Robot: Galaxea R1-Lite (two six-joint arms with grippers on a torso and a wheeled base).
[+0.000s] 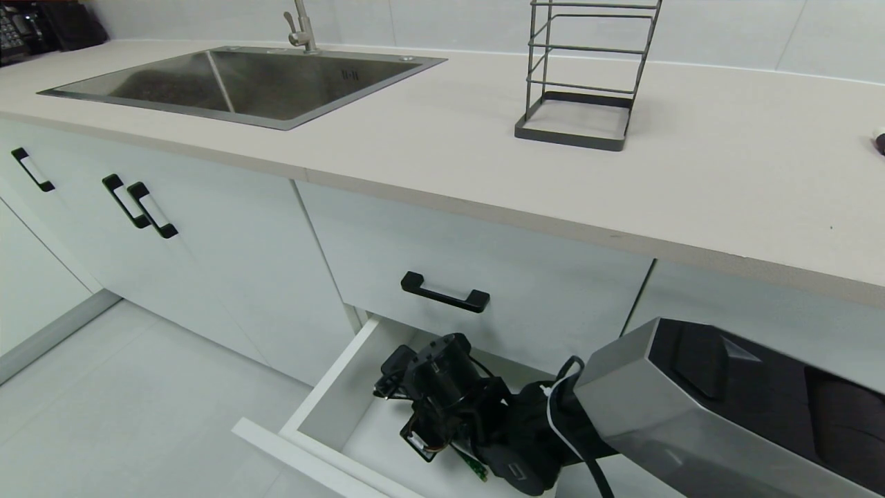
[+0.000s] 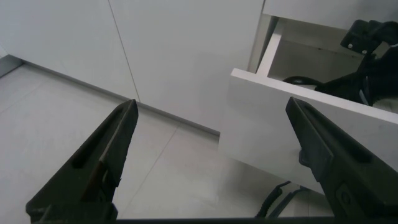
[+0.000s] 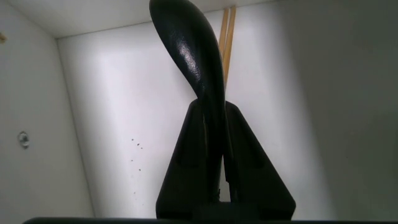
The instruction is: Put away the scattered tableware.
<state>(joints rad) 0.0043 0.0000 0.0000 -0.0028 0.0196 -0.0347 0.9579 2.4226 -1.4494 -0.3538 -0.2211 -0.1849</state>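
Spoon point(image 3: 186, 43), black, was clamped in the right hand point(image 3: 214, 134) inside the open drawer point(image 1: 330, 398), over chopsticks point(image 3: 227, 43) lying by one drawer edge. Left hand point(image 2: 211, 109) gaped wide outside the drawer front.

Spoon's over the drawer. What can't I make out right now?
- Right wrist view: the black spoon handle, buried in the right gripper; most of the chopsticks, behind the spoon.
- Head view: the drawer floor, under the right arm; a dark object on the counter, cut by the edge.
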